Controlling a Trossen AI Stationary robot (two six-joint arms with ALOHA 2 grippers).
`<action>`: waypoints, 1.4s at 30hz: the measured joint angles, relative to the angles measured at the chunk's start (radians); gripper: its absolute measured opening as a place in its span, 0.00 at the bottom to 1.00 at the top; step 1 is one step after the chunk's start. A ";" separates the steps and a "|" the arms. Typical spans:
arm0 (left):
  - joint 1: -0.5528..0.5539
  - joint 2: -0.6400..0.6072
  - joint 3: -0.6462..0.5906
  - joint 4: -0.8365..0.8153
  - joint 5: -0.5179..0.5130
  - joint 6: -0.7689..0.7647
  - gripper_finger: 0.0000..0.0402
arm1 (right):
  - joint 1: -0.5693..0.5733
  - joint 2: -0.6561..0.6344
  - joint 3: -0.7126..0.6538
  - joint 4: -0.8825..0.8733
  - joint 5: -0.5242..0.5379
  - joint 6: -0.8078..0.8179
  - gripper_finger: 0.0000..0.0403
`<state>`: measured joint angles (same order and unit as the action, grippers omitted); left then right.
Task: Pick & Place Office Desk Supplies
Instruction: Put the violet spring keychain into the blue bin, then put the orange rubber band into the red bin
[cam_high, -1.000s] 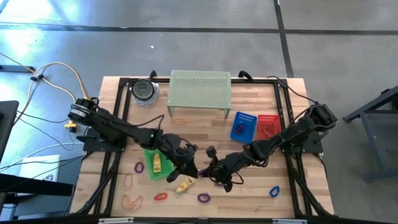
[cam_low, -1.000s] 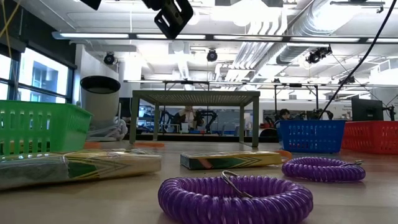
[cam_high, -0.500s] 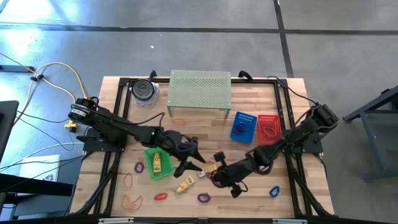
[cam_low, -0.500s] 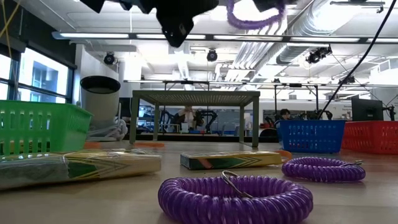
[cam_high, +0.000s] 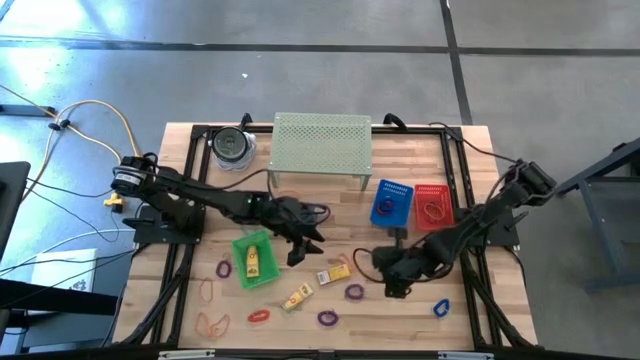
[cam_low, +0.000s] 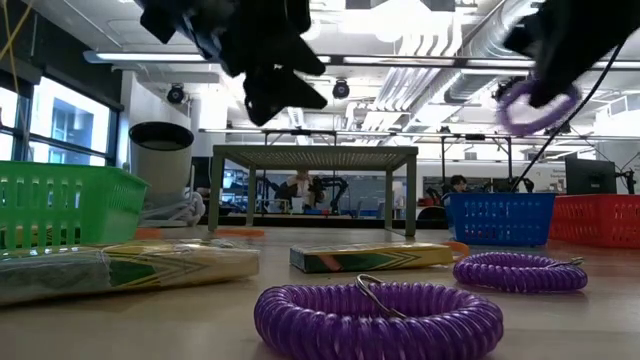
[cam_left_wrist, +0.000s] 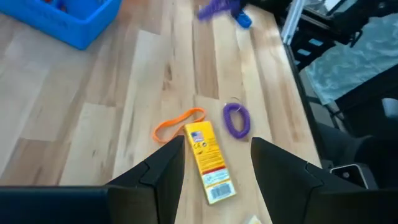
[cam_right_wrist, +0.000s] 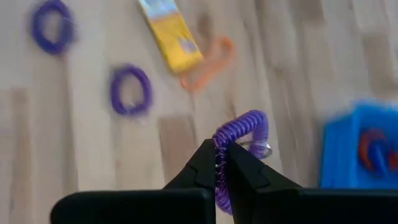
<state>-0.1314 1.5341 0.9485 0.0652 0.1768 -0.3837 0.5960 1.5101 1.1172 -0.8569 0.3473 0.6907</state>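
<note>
From the low camera I see a purple coil loop lying nearest on the table, a second purple loop behind it, and a yellow packet flat beyond. Above them my right gripper is pinched together on a purple coil loop of its own, held in the air (it shows as a blur in the low view). My left gripper hangs over the table with its fingers apart and nothing between them; below it lie a yellow packet, an orange loop touching it, I think, and a purple loop just beside. Farther back stand the blue basket, red basket and pale-green shelf.
</note>
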 joint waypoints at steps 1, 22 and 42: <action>0.000 0.000 0.000 -0.002 0.001 0.000 0.45 | 0.008 -0.010 0.000 -0.050 0.015 0.046 0.02; -0.030 -0.001 0.000 -0.044 0.016 0.019 0.45 | -0.356 -0.126 -0.179 -0.075 0.071 -0.064 0.02; -0.041 -0.002 0.000 -0.085 0.008 0.017 0.45 | -0.513 -0.123 -0.256 0.024 0.032 -0.086 0.35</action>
<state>-0.1722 1.5326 0.9485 -0.0194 0.1844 -0.3672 0.0826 1.3872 0.8612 -0.8326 0.3791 0.6052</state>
